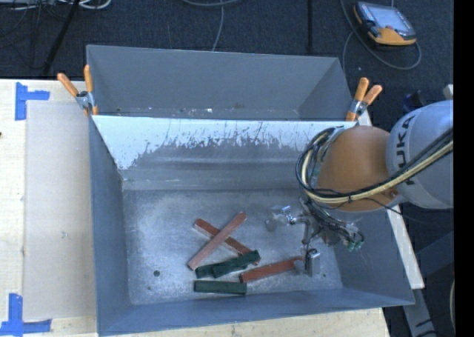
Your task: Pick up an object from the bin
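Gripper (309,260): lower right of frame, at R end of flat reddish-brown stick (268,270) (open or closed: can't tell)
Heap: crossed brown sticks (218,239), dark green strips (229,265), lower ctr of grey metal bin (104,254)

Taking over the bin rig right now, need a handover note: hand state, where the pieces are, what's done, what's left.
Hand: low in the right front of the bin, at the right end of a reddish-brown stick. Open or shut can't be read, and no grip is visible.
Things: that stick lies flat on the floor. To its left are two dark green sticks, with two crossed brown sticks behind them.
Done: arm is in the bin beside the stick.
Left: grip it, lift it out.
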Available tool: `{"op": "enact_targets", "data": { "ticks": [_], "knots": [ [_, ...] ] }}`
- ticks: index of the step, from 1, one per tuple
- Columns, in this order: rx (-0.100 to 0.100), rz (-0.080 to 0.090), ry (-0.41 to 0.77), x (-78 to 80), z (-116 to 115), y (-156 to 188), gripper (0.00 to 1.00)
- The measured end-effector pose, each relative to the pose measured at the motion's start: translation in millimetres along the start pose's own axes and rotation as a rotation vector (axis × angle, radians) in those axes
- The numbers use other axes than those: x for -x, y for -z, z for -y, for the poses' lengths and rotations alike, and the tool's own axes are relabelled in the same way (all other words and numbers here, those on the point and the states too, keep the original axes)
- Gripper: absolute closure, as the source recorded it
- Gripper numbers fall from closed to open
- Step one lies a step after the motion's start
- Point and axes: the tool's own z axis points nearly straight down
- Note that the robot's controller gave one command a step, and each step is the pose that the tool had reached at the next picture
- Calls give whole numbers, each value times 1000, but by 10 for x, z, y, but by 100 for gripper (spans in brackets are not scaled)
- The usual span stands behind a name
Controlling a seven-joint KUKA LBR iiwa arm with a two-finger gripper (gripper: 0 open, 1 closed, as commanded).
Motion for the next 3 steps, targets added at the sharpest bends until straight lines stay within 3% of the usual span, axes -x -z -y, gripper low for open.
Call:
{"op": "enact_targets", "data": {
  "ticks": [1, 2, 3],
  "knots": [
    [-1, 5, 200, 119, -471, 311, 0],
    [-1, 0, 398, -79, -493, 444, 0],
    [0, -2, 656, 19, -376, -3, 0]
  ]
}}
